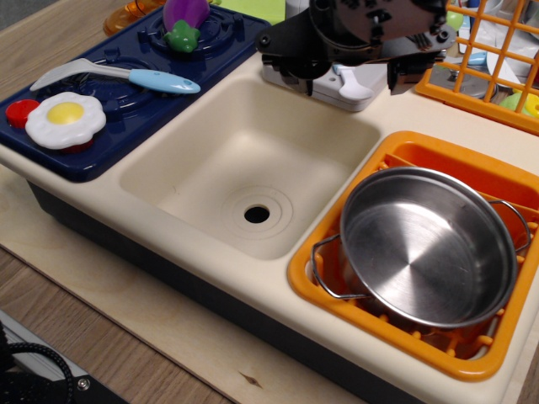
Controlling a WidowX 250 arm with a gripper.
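Observation:
My black gripper [352,74] hangs at the top centre, over the back rim of the toy sink. Its two dark fingers [289,69] stand wide apart, open, on either side of the white-grey faucet block [347,87]. Nothing is held between them. Below it lies the cream sink basin [202,168] with a round drain [257,214]. To the right, a steel pot [425,244] sits tilted in an orange dish rack [307,282].
On the blue stove [101,147] at the left lie a spoon with a light-blue handle [126,77], a fried egg [65,119], a red piece [18,111] and a purple eggplant [185,18]. An orange wire basket [497,63] stands at the back right.

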